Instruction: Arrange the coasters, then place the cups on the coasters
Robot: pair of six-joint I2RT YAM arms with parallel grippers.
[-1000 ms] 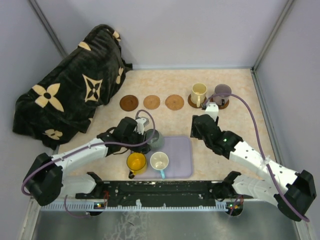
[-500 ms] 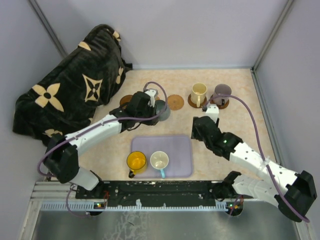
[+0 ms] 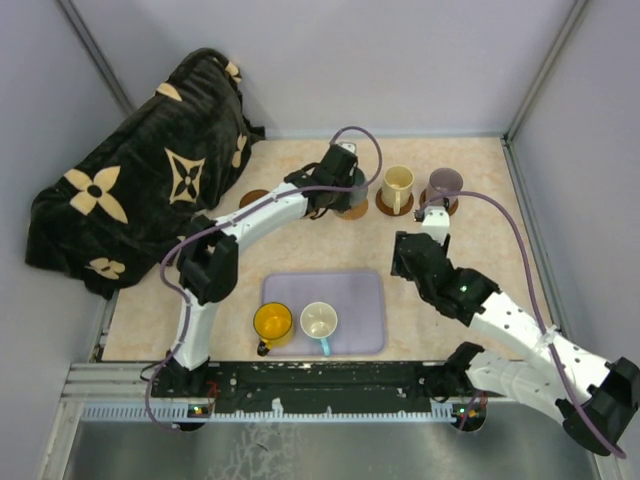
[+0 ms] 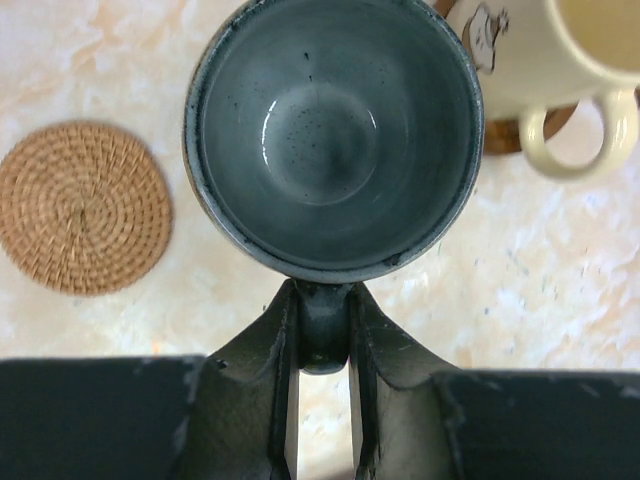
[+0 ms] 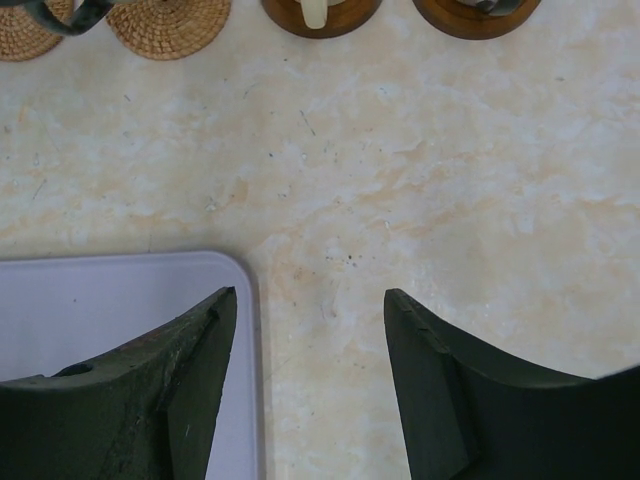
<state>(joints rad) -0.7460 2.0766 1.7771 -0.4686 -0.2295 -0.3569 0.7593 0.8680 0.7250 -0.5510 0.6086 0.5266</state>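
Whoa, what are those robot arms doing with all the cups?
The left gripper is pinching the grey-green cup by its handle, at the far row of coasters, next to the pale yellow cup. That one and the mauve cup each sit on a coaster. The yellow-orange cup and cream cup wait on the lavender tray. The right gripper is open and empty.

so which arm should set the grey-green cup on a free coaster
Left. The left hand is shut on the handle of the grey-green cup, holding it beside a bare woven coaster and the pale yellow cup. The right hand is open and empty, back by the lavender tray.
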